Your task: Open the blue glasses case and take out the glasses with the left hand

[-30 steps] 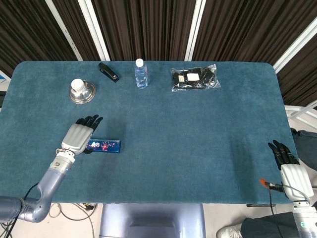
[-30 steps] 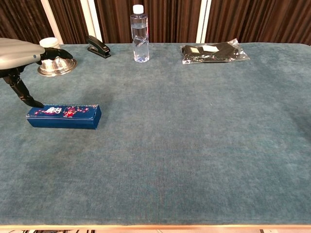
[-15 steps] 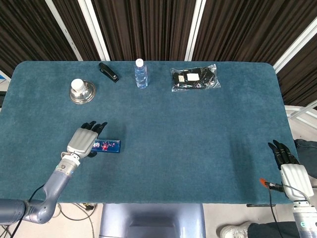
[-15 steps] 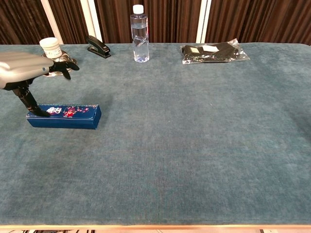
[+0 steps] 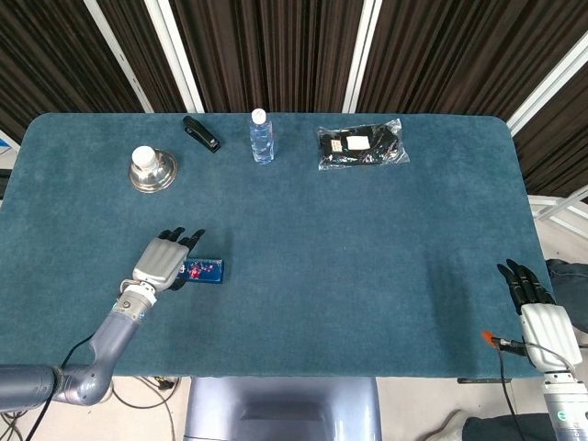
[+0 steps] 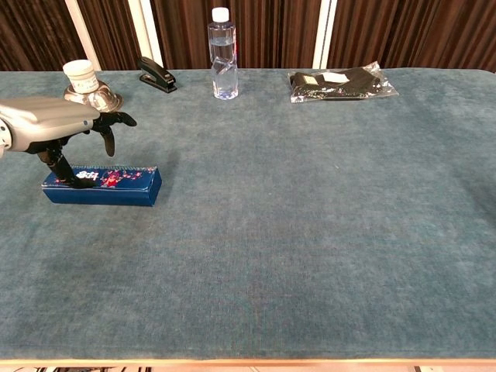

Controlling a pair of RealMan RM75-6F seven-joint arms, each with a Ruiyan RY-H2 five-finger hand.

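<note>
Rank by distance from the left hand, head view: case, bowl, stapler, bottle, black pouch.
From the left hand:
1. Case, under its fingers.
2. Bowl, behind the hand.
3. Stapler, far edge.
4. Bottle, far edge, further right.
5. Black pouch, far right.

Bright even overhead light, soft faint shadows, sharp focus, no glare, slight wide-angle bowing

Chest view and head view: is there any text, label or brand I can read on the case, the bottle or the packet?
None reads.
Blue glasses case: red and white print on lid, too blurred.
Water bottle: no label visible.
Plastic packet: white labels, too small.
White jar: nothing legible.
</note>
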